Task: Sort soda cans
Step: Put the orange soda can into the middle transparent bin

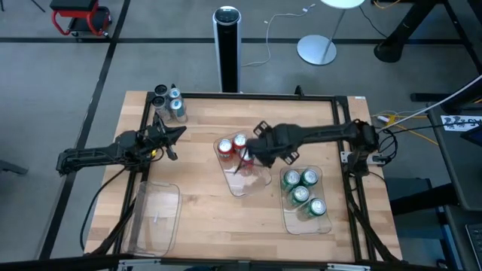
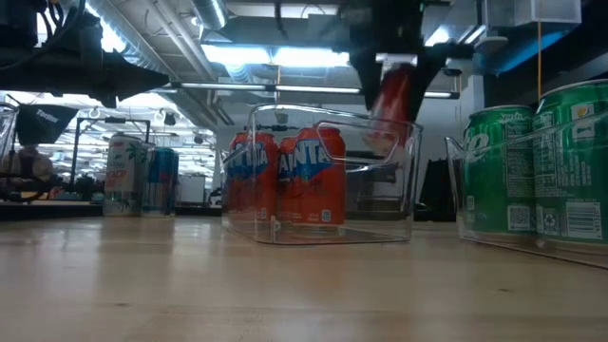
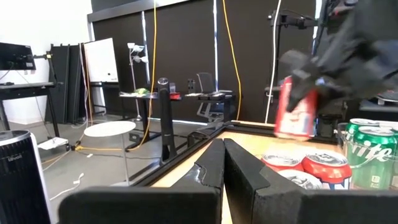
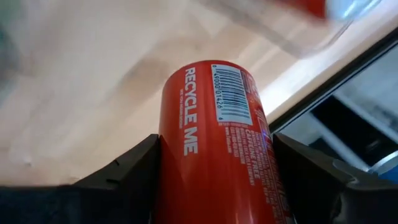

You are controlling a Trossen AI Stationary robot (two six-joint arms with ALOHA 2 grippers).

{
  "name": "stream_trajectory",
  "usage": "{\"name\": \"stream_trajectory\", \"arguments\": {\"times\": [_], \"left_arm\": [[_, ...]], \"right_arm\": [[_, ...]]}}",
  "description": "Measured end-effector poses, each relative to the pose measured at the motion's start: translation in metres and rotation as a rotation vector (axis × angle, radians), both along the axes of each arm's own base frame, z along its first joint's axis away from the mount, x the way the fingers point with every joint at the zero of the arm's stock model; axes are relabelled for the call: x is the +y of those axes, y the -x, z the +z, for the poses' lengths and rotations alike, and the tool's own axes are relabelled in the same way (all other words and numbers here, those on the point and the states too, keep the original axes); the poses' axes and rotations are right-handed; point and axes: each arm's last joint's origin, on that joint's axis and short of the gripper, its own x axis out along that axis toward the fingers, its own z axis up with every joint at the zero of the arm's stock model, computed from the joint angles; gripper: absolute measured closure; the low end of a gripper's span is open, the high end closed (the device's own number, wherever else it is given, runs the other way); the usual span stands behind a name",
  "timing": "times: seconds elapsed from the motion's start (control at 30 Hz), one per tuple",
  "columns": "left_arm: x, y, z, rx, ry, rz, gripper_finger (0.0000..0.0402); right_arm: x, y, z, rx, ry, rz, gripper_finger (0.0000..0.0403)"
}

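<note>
At frame centre, the middle tray [image 1: 256, 184] takes reds, so the right gripper [image 1: 248, 158], clamped on a red can [image 4: 217, 143], hangs above it, seemingly tilted. Left gripper [image 1: 178, 134] waits closed, centre-left.

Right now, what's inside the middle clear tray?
Red cans stand at the far end of the middle tray; three show in the low view. The right gripper holds another red can above it, hiding part of the tray from overhead.
</note>
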Motion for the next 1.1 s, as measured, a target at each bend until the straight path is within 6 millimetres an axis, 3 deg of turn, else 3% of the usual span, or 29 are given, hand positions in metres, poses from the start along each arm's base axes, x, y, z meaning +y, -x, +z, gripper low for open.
{"name": "stream_trajectory", "arguments": {"times": [0.27, 0.57, 0.7, 0.8, 1.1], "left_arm": [[0.0, 0.0, 0.0, -0.008, 0.017, -0.003, 0.0402], [0.0, 0.0, 0.0, -0.012, 0.028, -0.005, 0.0402], [0.0, 0.0, -0.001, -0.01, 0.034, -0.005, 0.0402], [0.0, 0.0, -0.001, -0.007, 0.035, -0.006, 0.0402], [0.0, 0.0, -0.002, 0.003, 0.033, -0.005, 0.0402]], "right_arm": [[0.065, 0.004, 0.017, -0.086, -0.034, 0.145, 0.0129], [0.112, -0.003, 0.012, -0.2, -0.019, 0.318, 0.013], [0.122, -0.015, 0.001, -0.203, 0.011, 0.426, 0.013], [0.125, -0.025, -0.018, -0.118, 0.046, 0.511, 0.013], [0.112, -0.042, -0.062, 0.109, 0.09, 0.608, 0.013]]}}
